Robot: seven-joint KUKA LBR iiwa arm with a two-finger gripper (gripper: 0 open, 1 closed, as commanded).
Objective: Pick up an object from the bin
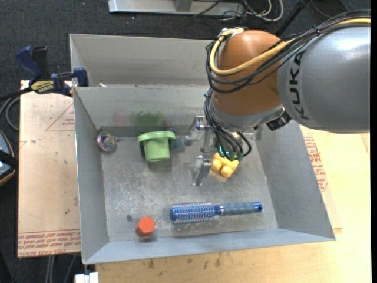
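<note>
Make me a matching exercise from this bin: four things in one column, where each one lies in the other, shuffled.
1 green cup
2 blue hairbrush
3 orange cap
4 yellow toy

A front left corner of the bin
B middle of the floor
C along the front wall
D by the back wall

Pairs: 1-D, 2-C, 3-A, 4-B

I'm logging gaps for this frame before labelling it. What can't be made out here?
Camera view:
- Yellow thing mid-bin: its upper part lies under the gripper and cables, so its kind is unclear.
- Small shiny round thing by the left wall: too small to identify.
- Bin floor beneath the orange wrist cover: hidden by the arm.
</note>
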